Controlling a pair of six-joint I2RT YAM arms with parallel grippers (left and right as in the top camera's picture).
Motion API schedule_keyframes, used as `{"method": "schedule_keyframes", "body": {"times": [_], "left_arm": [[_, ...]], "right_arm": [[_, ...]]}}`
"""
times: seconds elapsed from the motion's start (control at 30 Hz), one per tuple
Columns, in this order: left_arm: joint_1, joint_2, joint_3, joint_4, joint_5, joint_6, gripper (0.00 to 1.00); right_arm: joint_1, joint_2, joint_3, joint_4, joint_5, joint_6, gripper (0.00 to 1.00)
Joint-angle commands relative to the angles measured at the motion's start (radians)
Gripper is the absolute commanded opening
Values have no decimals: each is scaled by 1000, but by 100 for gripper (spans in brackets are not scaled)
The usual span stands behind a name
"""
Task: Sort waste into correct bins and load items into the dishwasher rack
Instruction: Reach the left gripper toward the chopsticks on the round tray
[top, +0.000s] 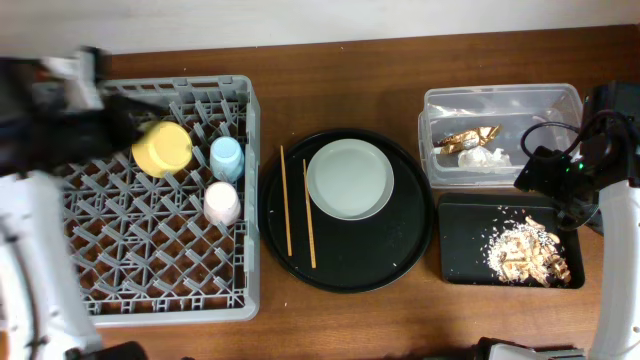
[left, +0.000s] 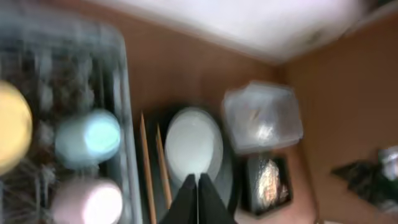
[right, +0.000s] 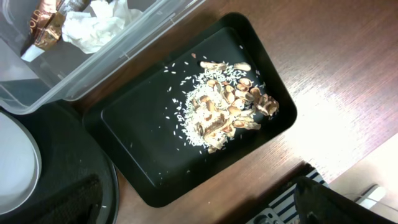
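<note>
Grey rack (top: 160, 262) corner hidden — left jaws blurred, pressed together.

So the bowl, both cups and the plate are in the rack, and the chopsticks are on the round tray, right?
Not quite. The plate is not in the rack; it lies on the round tray beside the chopsticks, as the overhead view shows. The bowl, blue cup and pink cup are in the rack.
</note>
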Motion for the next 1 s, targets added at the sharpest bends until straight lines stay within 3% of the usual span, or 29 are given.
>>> {"method": "schedule_keyframes", "body": {"times": [0.0,0.13,0.27,0.43,0.7,0.97], "left_arm": [[-304,16,-71,-71,-409,21,12],[-633,16,-221,27,-568,-76,33],[-882,16,-430,294,-692,-177,53],[-954,16,-467,357,-768,-202,66],[-1041,39,-468,510,-768,-204,67],[-1175,327,-468,829,-853,-182,63]], "right_arm": [[-6,2,10,-3,13,8,99],[-6,2,10,-3,13,8,99],[-6,2,10,-3,13,8,99],[-6,2,10,-3,13,8,99],[-6,2,10,-3,13,8,99],[-6,2,10,-3,13,8,98]]}}
